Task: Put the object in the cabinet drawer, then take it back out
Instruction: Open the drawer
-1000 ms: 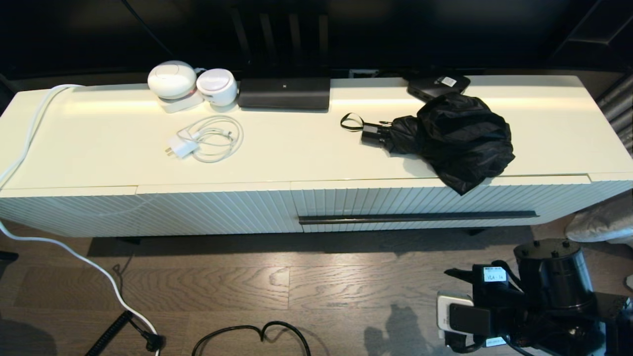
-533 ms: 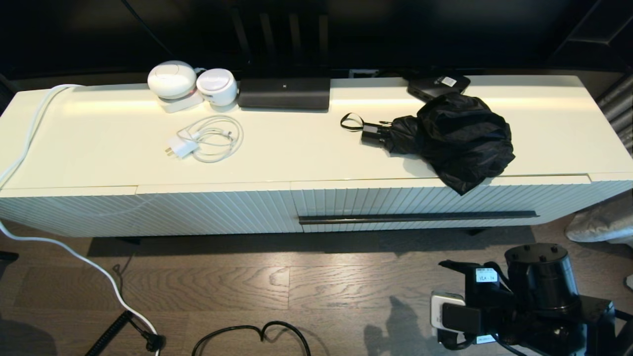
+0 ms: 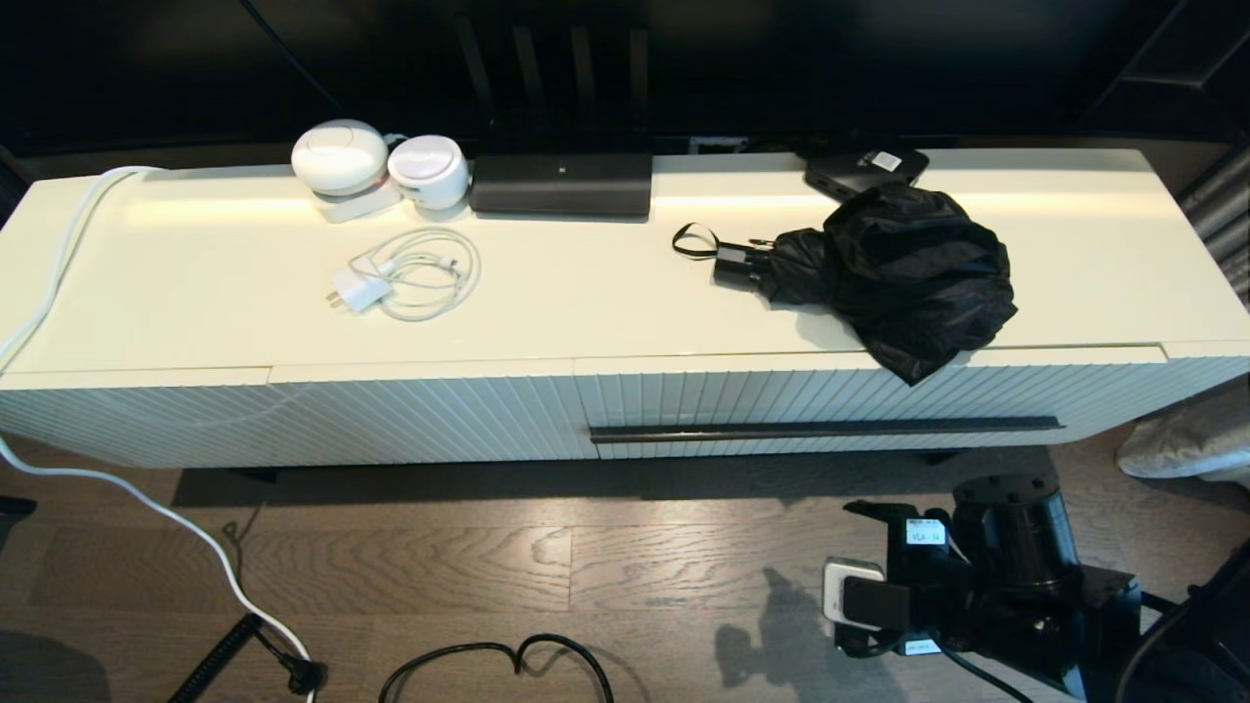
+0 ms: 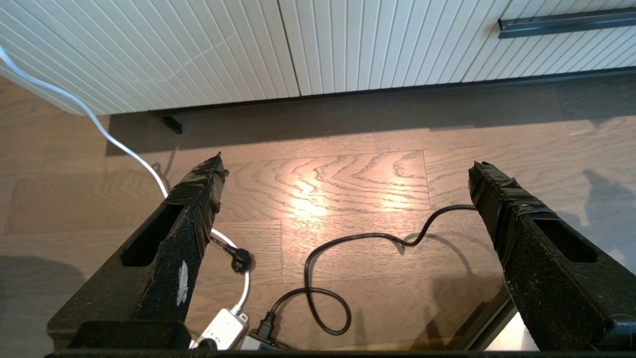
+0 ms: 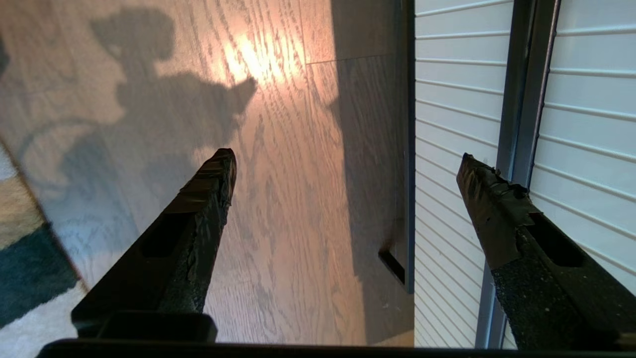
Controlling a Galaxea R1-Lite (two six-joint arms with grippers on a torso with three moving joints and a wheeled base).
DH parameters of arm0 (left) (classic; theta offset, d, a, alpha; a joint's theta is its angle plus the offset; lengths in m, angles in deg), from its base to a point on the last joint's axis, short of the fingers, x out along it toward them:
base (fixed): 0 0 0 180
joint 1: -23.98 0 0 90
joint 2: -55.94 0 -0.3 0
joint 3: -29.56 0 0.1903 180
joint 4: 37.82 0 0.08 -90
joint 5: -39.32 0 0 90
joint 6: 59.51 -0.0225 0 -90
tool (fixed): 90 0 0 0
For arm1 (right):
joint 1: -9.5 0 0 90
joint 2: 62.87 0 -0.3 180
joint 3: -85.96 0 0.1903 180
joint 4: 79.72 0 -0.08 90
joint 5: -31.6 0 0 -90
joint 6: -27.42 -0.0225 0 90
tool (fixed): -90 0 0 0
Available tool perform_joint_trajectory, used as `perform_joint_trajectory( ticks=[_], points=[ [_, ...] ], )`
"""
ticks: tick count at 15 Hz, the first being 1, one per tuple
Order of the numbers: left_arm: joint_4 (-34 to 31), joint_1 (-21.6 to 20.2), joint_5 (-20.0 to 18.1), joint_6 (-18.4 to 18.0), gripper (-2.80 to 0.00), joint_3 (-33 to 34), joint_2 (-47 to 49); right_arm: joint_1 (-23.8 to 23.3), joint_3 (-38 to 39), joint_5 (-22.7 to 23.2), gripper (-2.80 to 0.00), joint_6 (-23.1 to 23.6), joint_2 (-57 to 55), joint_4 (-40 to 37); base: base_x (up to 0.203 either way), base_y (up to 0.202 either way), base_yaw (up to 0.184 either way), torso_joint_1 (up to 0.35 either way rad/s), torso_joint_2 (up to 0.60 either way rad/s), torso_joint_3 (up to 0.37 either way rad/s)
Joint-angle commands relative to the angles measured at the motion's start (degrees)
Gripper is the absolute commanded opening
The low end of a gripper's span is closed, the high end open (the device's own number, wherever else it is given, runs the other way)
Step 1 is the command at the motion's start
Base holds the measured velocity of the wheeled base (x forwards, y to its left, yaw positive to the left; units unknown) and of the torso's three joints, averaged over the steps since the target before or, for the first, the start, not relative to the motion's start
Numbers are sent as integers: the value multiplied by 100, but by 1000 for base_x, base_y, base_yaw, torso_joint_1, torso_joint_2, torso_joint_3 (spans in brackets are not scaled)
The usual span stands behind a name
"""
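A white cable (image 3: pixel 59 254) runs off the far left end of the cabinet top (image 3: pixel 605 303) and down to the wood floor (image 3: pixel 469 566). Further right, at the far edge, stand two white rounded devices (image 3: pixel 379 168); nearer than them lies a white charger with its coiled cord (image 3: pixel 408 275). A long black rectangular device (image 3: pixel 561 184) sits against the far edge just right of the white pair; a small pale mark shows on its front, too small to read.

The left gripper (image 4: pixel 348 169) shows only in its own wrist view, high above the floor in front of the cabinet's ribbed front. Its fingers (image 4: pixel 196 199) are spread wide and hold nothing, with a black cord (image 4: pixel 348 248) lying on the floor below them.

The black umbrella (image 3: pixel 898 273) lies on the right half of the cabinet top, handle and wrist loop pointing left, its bunched fabric hanging slightly over the near edge. Beyond it is a flat black box (image 3: pixel 864 168) with a white label, unreadable. Below the umbrella the drawer (image 3: pixel 781 395) is closed, its dark bar handle (image 3: pixel 825 429) running along the front.

The right gripper (image 5: pixel 348 159) hovers high above the floor at the lower right, just short of the drawer front; its fingers (image 5: pixel 489 199) are spread wide, empty, touching nothing, one lined up near the bar handle. A white tag on the right arm (image 3: pixel 1006 576) reads "VLA", followed by digits that cannot be made out.
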Motion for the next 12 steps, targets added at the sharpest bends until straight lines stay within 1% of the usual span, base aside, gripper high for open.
perform_joint_trajectory(
  ticks=[1, 4, 6, 9, 12],
  points=[
    [-4, 0, 0, -1, 0, 0, 7, -79, -174, 47, 0, 40, -224, 66, 0, 0, 0, 0, 0, 0],
    [-4, 0, 0, -1, 0, 0, 7, -200, -333, 99, 0, 40, -272, 122, 0, 0, 0, 0, 0, 0],
    [-3, 0, 0, -1, 0, 0, 7, -309, -372, 255, 0, 56, -288, 129, 0, 0, 0, 0, 0, 0],
    [-2, 0, 0, -1, 0, 0, 7, -416, -500, 304, 0, 49, -366, 144, 0, 0, 0, 0, 0, 0],
    [1, 0, 0, -1, 0, 0, 7, -458, -696, 522, 0, 49, -520, 263, 0, 0, 0, 0, 0, 0]
  ],
)
